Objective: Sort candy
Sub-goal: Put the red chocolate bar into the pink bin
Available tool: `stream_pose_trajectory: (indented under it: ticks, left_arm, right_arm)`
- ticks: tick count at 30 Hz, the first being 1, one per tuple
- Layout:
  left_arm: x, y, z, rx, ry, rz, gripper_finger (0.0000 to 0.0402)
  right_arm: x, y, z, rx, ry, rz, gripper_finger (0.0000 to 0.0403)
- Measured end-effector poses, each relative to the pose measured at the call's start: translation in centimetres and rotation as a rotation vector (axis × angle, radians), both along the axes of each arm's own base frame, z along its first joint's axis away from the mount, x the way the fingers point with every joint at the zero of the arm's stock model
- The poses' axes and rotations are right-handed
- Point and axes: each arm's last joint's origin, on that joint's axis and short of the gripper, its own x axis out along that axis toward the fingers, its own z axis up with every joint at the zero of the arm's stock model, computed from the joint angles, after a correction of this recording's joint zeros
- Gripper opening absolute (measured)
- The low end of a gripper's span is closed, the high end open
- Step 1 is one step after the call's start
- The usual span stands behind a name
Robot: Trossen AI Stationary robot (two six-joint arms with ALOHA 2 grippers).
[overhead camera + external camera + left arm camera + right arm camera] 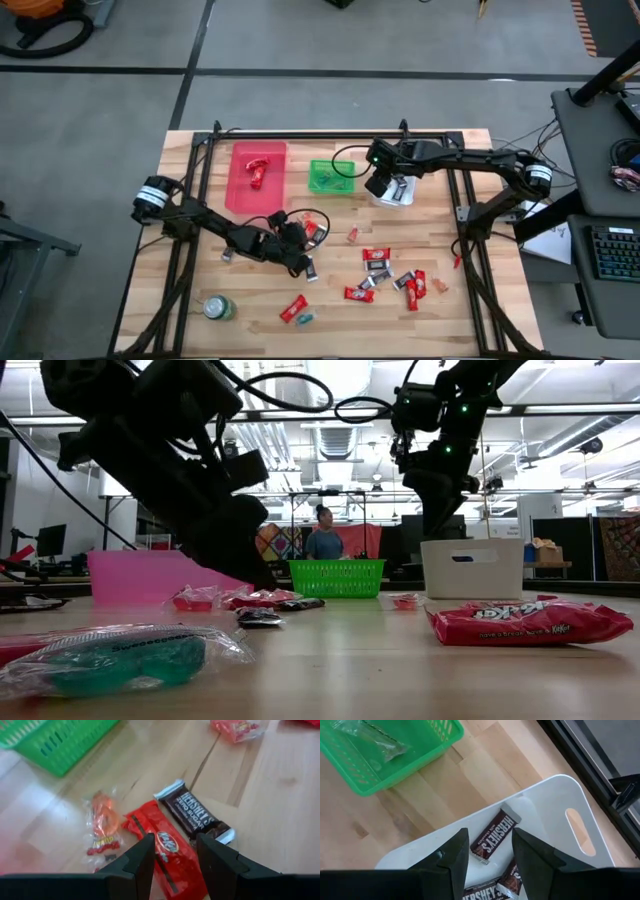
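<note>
We see the left gripper (174,851) low over the table, its fingers parted and empty, straddling a red Kit Kat (167,851) whose near end they hide. A brown Hershey's bar (196,813) lies just beside it. The right gripper (489,849) hangs parted and empty over the white bin (555,802), where brown bars (495,837) lie partly cut off. More candy (385,272) is scattered across the table, too small to read from above

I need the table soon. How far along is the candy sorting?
Early. Hershey's bars lie in the white bin, two red candies in the pink tray. The left gripper straddles a Kit Kat. Many candies remain loose.
</note>
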Motion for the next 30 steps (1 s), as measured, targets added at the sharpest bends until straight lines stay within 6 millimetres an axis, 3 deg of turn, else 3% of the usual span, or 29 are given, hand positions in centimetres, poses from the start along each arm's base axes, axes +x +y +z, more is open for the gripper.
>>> stream_pose_trajectory:
  ticks: [12,23,30]
  left_arm:
    - [-0.23,0.34,-0.64,-0.040,0.044,0.022,0.0120]
    - [-0.21,0.26,-0.60,-0.034,0.063,-0.017,0.0008]
    - [0.27,0.01,0.09,-0.026,0.083,-0.083,0.0001]
  right_arm:
    - [0.04,0.08,-0.01,-0.001,0.001,0.007,0.0144]
    - [0.11,0.10,0.02,-0.005,-0.002,0.015,0.0144]
    - [0.10,0.10,0.00,-0.005,-0.002,0.015,0.0144]
